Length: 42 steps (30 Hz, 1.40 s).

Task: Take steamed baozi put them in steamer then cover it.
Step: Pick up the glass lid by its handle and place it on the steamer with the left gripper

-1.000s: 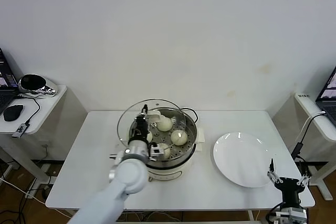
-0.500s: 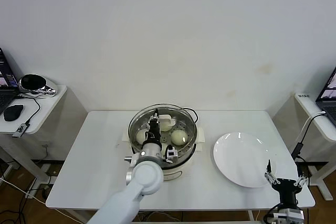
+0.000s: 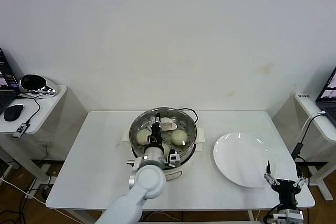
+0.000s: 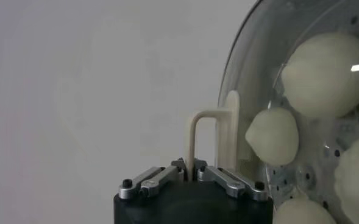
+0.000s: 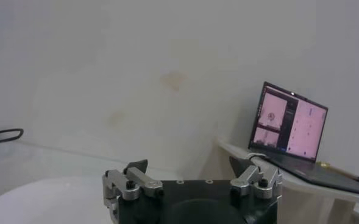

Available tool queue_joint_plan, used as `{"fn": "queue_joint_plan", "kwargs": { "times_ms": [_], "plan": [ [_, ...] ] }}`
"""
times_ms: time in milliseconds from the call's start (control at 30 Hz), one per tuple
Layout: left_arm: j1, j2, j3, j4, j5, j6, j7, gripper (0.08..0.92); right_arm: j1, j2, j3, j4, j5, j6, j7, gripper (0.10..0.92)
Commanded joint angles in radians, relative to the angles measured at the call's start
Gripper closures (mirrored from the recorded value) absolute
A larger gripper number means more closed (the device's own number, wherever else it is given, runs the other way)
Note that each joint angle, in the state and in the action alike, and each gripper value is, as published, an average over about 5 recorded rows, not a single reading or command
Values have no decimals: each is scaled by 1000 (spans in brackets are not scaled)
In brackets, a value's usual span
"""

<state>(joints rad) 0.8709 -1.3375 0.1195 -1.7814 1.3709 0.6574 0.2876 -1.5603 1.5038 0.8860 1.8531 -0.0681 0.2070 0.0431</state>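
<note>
While the left pincer clamps the glass cover's bar handle, smooth baozi fill the steel steamer.

On my head view I see a flat white plate lying on the right side of the white counter, a side table at far left carrying a black mouse and headset, and a laptop open at right.
</note>
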Motion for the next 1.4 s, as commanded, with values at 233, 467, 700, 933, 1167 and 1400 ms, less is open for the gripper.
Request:
{"fn": "queue_joint_plan", "kwargs": {
  "times_ms": [233, 467, 700, 933, 1167, 1400],
  "plan": [
    [18, -15, 2, 6, 22, -5, -1, 852, 0, 0, -3, -1, 0, 2, 0, 203],
    [22, -22, 1, 13, 17, -9, -5, 852, 0, 0, -6, -1, 0, 4, -2, 203],
    [29, -31, -11, -11, 1, -10, -25, 810, -1, -5, -8, 0, 1, 3, -2, 203],
    [120, 44, -18, -167, -19, -15, -22, 613, -2, -5, -9, 1, 1, 1, -3, 203],
    [366, 174, -116, -482, -176, -63, -108, 405, -5, -6, -8, -1, 0, 1, -2, 203],
    [738, 199, -411, -588, -819, -401, -512, 217, -3, -4, -34, -5, -1, 6, -8, 203]
  ]
}}
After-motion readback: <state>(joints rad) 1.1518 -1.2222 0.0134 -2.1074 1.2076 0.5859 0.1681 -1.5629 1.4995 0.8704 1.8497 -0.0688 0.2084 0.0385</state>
